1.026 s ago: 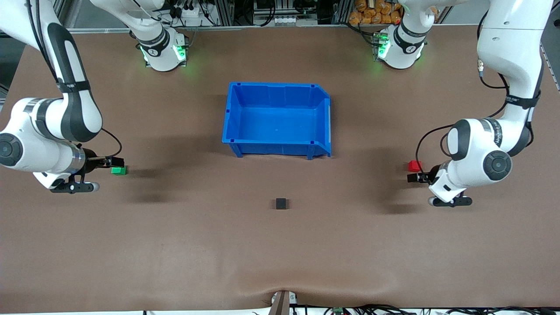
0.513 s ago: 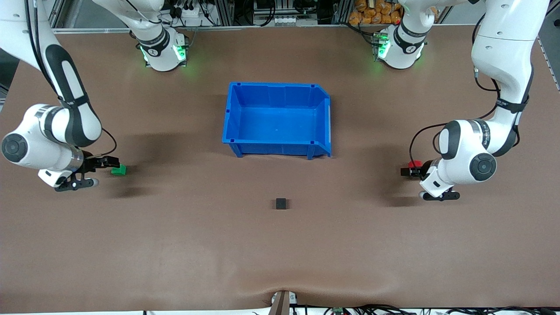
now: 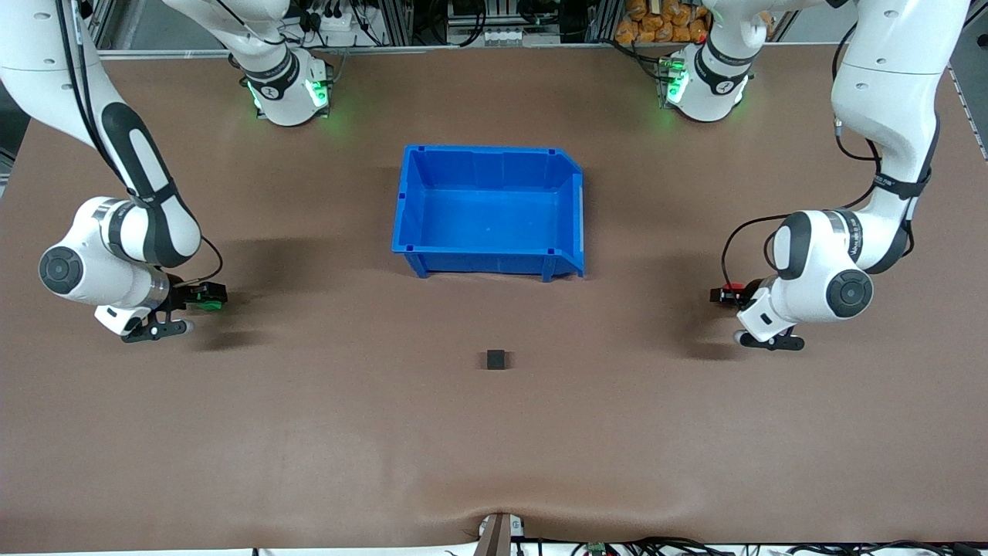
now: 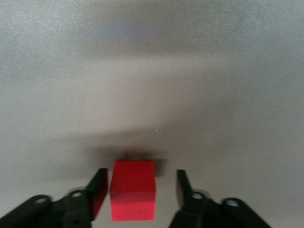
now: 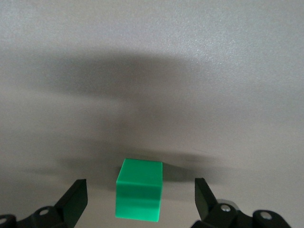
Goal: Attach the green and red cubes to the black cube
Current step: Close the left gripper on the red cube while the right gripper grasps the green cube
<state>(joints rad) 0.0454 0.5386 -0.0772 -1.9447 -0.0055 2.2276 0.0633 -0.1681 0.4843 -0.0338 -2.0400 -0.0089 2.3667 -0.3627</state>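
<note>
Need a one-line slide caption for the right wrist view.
Right claw open, fingers straddling the green cube on the table.

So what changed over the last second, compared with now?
Both grippers came down around their cubes: right gripper straddles the green cube, left gripper the red cube, fingers open, neither gripped. Black cube and blue bin stayed put.

Green cube (image 3: 209,303) right arm's end; red cube (image 3: 732,289) left arm's end; black cube (image 3: 496,359) between, nearer camera.
</note>
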